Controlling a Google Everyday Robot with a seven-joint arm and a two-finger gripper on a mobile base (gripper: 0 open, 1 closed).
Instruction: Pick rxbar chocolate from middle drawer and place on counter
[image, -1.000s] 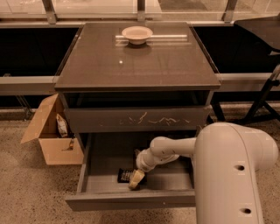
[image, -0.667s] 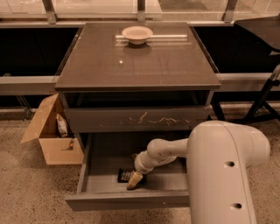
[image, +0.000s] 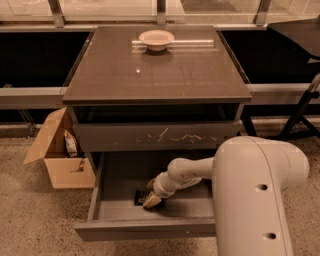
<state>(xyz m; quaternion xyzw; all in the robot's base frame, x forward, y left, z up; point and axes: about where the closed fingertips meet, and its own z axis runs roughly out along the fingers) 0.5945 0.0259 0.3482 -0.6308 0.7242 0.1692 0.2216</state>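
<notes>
Speckled floor, drawer open, gripper inside

Pulled out, the middle drawer (image: 145, 231) holds the rxbar chocolate (image: 140, 196) on its floor. The gripper (image: 151, 199) rests against the bar; its grip cannot be told. The white arm (image: 255, 195) hides the drawer's right end. Above the drawer are a scratched drawer front (image: 155, 136) and the counter (image: 150, 75) with a bowl (image: 156, 39). A cardboard box (image: 60, 160) stands to the drawer's left.

The rxbar chocolate (image: 139, 196), a small black wrapper, lies flat in the pulled-out grey middle drawer (image: 145, 230), partly hidden by the gripper (image: 151, 200); the glossy dark worktop (image: 160, 75) tops the cabinet.
</notes>
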